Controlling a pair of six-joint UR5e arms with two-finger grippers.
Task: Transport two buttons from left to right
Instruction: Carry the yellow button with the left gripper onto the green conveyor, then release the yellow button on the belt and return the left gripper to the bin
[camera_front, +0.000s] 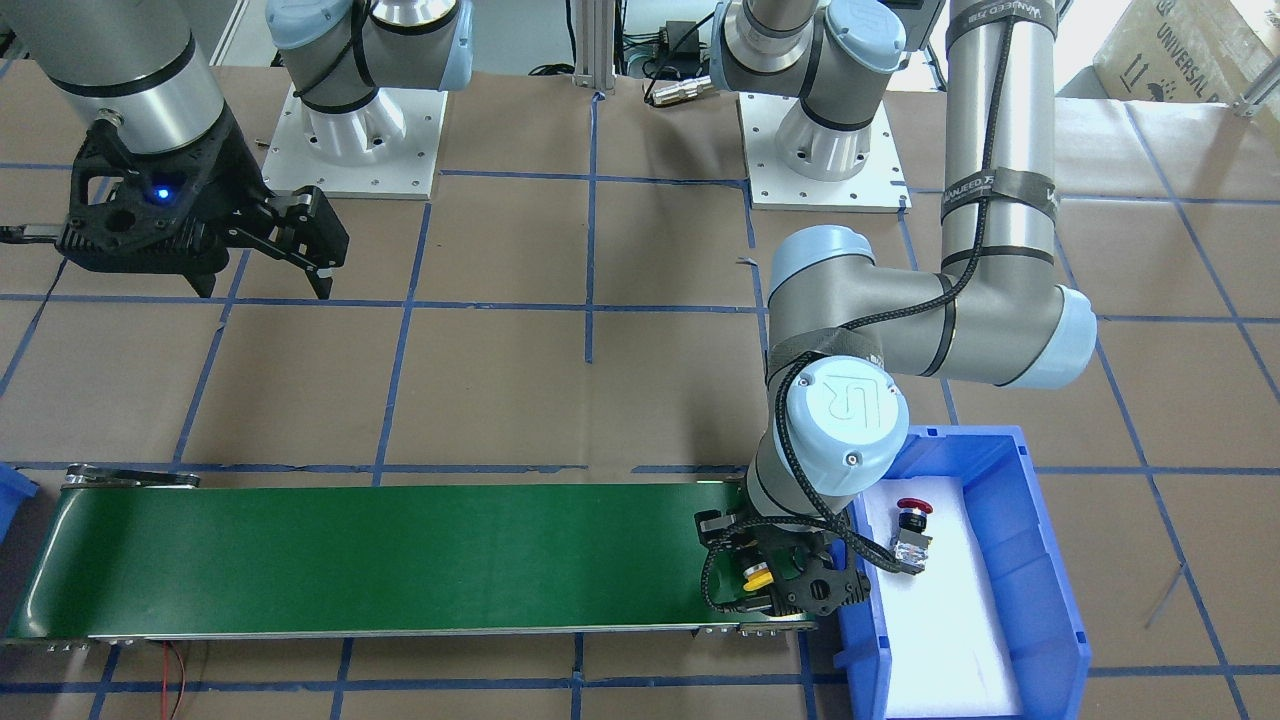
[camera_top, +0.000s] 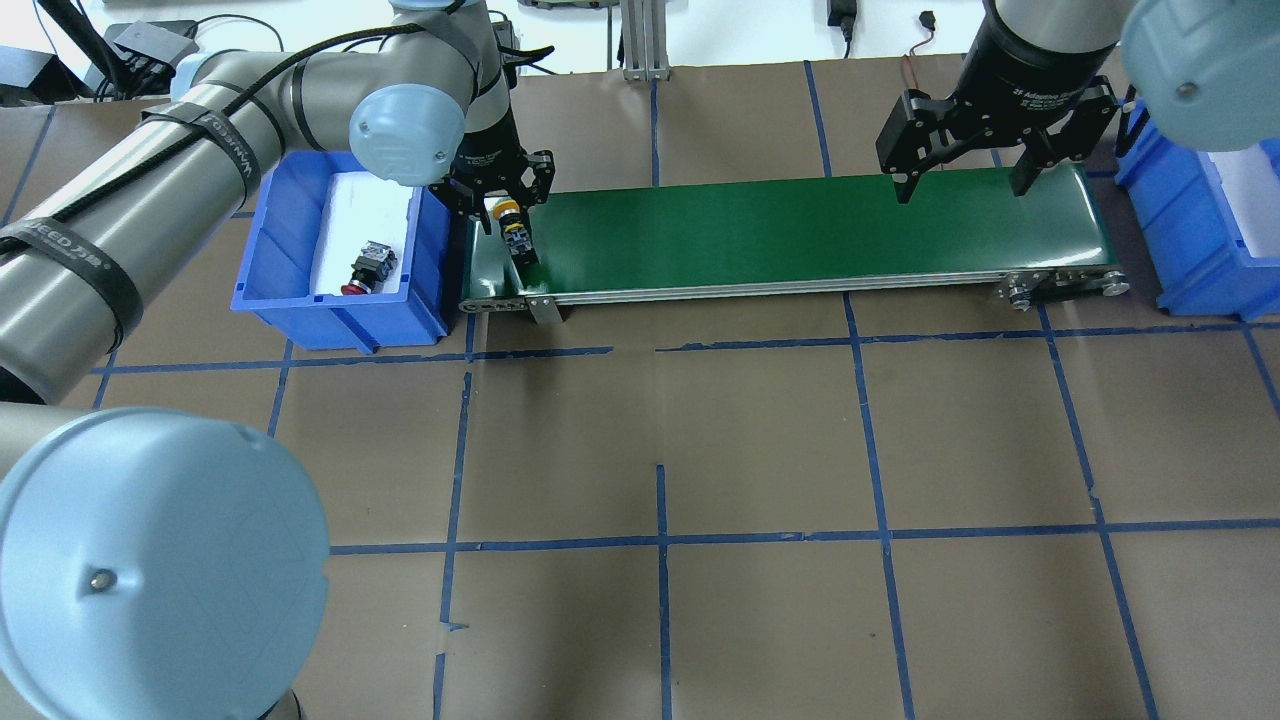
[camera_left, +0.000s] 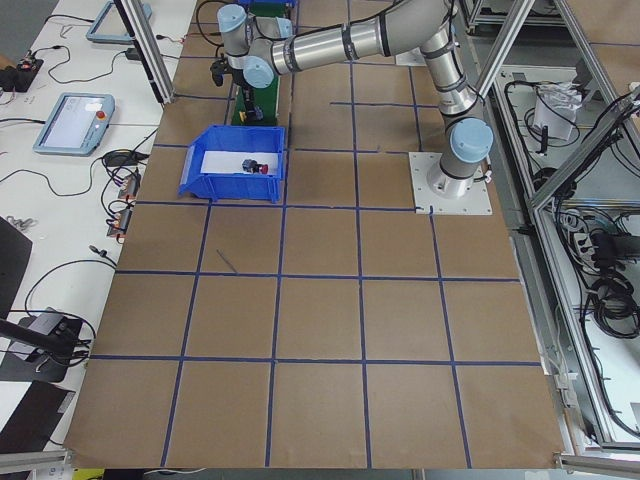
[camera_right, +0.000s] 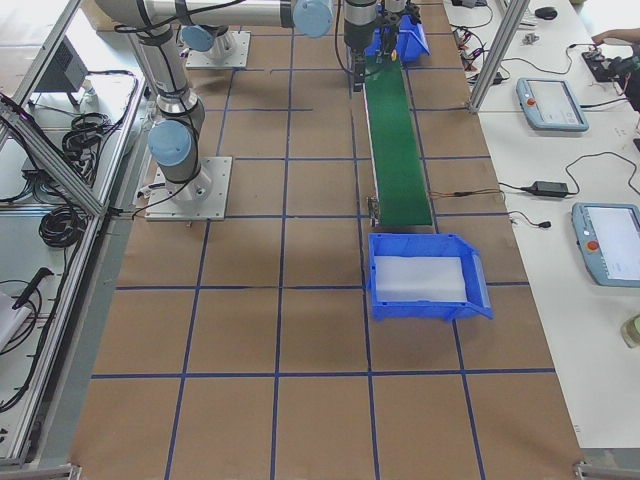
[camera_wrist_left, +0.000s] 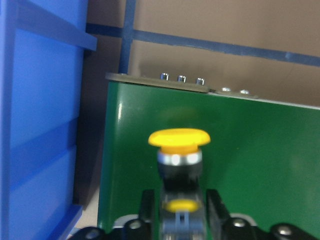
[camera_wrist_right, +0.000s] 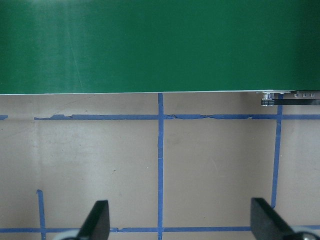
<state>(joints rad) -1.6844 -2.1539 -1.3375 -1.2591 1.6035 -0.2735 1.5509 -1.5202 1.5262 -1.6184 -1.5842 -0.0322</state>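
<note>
A robotics lab: teach pendants on side benches, aluminium framing, tape-gridded table, conveyor.

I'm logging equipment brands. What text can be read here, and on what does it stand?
"UR": blue joint cap, left arm.
"UNIVERSAL R", cut off: cardboard box.
"WANJEED": cable strap, left arm.
Small lettering, too blurred to read: right gripper, on its body.
Pendant screens: too small to read.

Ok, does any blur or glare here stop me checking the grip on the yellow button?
Left wrist view: soft, slightly blurred, yet the yellow mushroom-cap push-button shows plainly between the fingers of the left pincer. Overhead view: the white foam liner in the blue plastic bin is washed out. Front-facing view: bright overexposure at the top right corner.
</note>
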